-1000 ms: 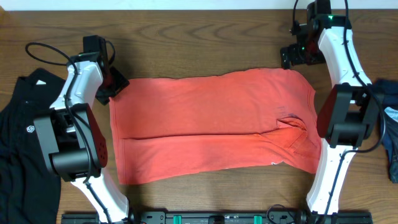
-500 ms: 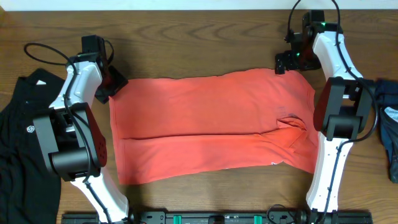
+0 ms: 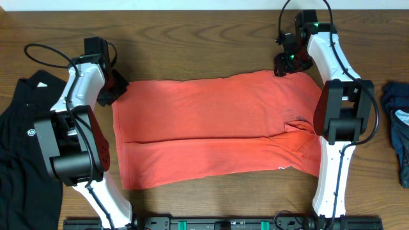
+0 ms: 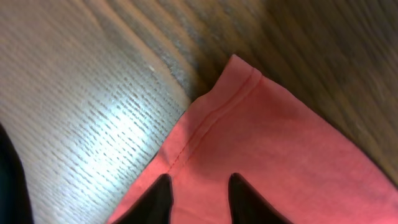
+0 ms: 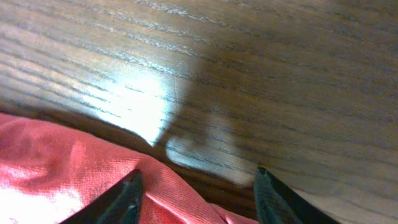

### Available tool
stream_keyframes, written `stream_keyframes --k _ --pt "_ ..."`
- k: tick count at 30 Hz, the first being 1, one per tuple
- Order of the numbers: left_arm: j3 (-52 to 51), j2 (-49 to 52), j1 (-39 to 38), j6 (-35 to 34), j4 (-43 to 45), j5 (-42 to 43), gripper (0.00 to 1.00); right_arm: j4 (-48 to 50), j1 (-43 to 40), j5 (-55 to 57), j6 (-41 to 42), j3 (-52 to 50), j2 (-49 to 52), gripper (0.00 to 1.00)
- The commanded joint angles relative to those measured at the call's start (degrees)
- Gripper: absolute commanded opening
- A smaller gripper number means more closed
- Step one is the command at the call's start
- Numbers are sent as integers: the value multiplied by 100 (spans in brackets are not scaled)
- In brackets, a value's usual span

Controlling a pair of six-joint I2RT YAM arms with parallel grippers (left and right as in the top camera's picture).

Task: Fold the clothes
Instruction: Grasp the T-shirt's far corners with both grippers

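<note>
Between left gripper (image 4: pixel 198 198) and right gripper (image 5: pixel 196 190) the red shirt (image 3: pixel 217 128) lies flat, one lengthwise fold seemingly done, cross folds to come. Its long axis runs gripper to gripper, hem corner at the left, neck end at the right. Right jaws stand apart over the cloth edge; left jaws are narrow, grip unclear.

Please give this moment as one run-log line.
left gripper: open over red T-shirt far-left corner | right gripper: open at far-right edge

the overhead view is evenly and brightly lit with only soft shadows on the tabletop (image 3: pixel 192 38), while both wrist views catch white glare patches on the wood (close and slightly blurred), their dark jaws out of focus.
</note>
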Motion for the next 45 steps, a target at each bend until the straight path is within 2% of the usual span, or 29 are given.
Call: stream_keyframes --k 1,3,5,8,12,20,26,27,28,29,30,31,33,35,36,45 --pt "90 66 31 -162 -74 -111 43 -37 22 -144 -24 15 286 50" --pt "90 66 31 -179 -114 -107 57 -48 22 -144 -22 15 286 50" --pt "90 66 31 -179 -149 -107 60 -59 22 -144 -24 15 286 52" --pt "90 68 31 -181 -188 -114 61 -133 22 -144 -122 15 286 61" --pt "90 188 31 -396 -31 -114 61 -227 0 -140 -170 13 286 69" --pt "103 981 31 -291 1023 577 61 -553 -31 -144 -170 13 286 68" --pt "125 1285 31 -354 1237 734 61 -664 -31 -144 -168 13 286 67" --pt "122 1287 31 -352 1231 756 61 -678 -31 -142 -168 13 286 65" --pt "122 1287 31 -352 1211 763 56 -697 -31 -142 -168 13 286 61" --pt "125 1285 31 -350 1204 787 49 -721 -31 -144 -170 13 286 55" --pt "125 1285 31 -345 1185 846 39 -745 -31 -144 -170 13 286 49" --pt "125 1285 31 -328 1163 922 28 -772 -31 -144 -170 13 286 39" --pt "122 1285 31 -286 1119 1056 15 -824 -31 -149 -170 13 286 20" --pt "122 1285 24 -284 1071 1054 6 -866 -31 -151 -168 13 286 7" --pt "122 1285 24 -286 1032 1051 6 -881 -31 -170 -168 13 286 2" --pt "122 1285 24 -284 769 1049 6 -767 -33 -273 -55 22 282 1"
